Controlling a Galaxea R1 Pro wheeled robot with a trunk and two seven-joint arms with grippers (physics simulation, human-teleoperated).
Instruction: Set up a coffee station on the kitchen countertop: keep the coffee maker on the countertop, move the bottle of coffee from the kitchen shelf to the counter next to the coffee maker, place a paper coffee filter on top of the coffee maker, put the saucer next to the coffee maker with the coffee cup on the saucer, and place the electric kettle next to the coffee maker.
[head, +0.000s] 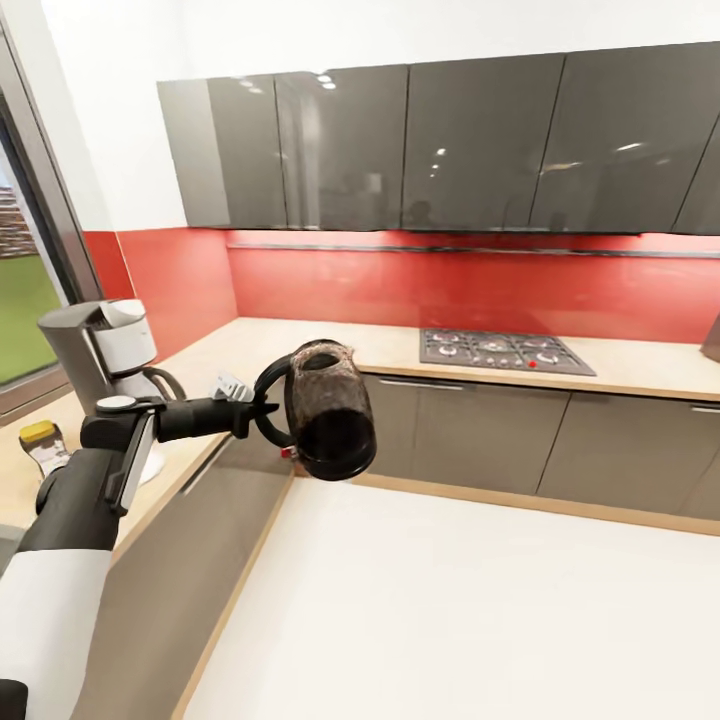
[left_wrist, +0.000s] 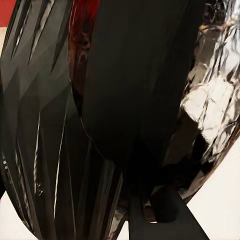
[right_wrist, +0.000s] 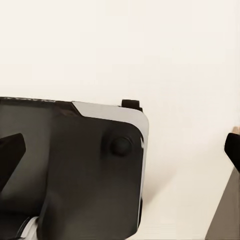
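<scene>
The left gripper (head: 255, 407) is clenched on the loop handle of the electric kettle (head: 328, 423), carried nearly upright in the air beyond the counter edge, mouth up and base down. In the left wrist view the kettle's dark handle and reflective body (left_wrist: 215, 95) sit hard against the camera, which fits a firm grasp. The coffee maker (head: 105, 350) stands on the countertop (head: 250, 345) at about 9 o'clock from the kettle, with the bottle of coffee (head: 42, 445) near it toward 7 o'clock.

Step in hand, as judged: carrying the kettle to the counter beside the coffee maker.

- Keep the base facing down while lowering
- Approach over the bare counter at the coffee maker's 3 o'clock side, clear of its cord
- Set the base flat, then release

Whether the right gripper's fingers are released or clenched cannot be told; its wrist view shows a dark robot part (right_wrist: 70, 170) over pale floor
</scene>
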